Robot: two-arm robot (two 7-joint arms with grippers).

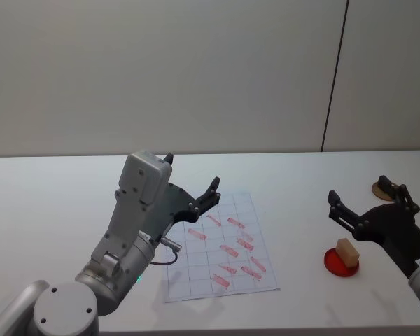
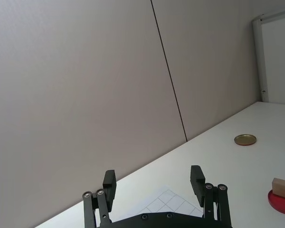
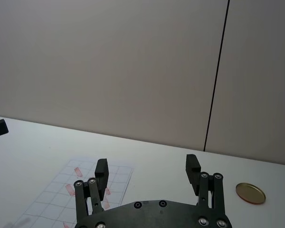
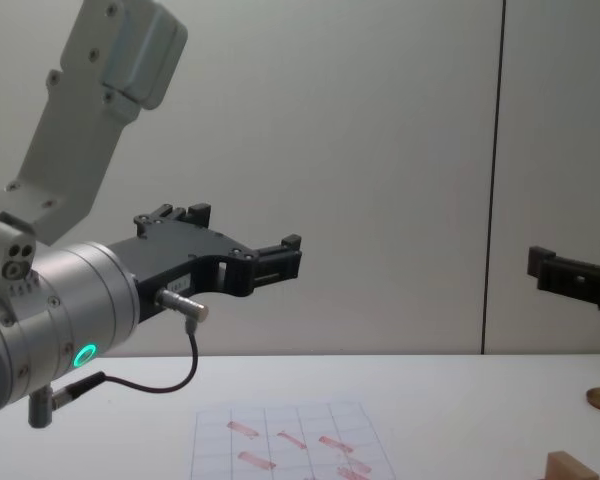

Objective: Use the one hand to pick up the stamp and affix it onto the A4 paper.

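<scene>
A4 paper (image 1: 189,280) lies at table centre. The left gripper (image 1: 192,175), jaws apart, hangs idle at its 10 o'clock. The hand (image 1: 358,192), jaws apart and empty, hovers at 12 o'clock of the red pad (image 1: 330,260) bearing the stamp (image 1: 347,252). Best practice is to descend squarely and close across the block's narrow faces. The golden disc (image 1: 376,187) is partly hidden, and the stamp's underside is unseen.

Bright, even, diffuse light; soft faint shadows on tabletop (image 1: 56,210) (lower part of head view); white surface mildly washed out.
</scene>
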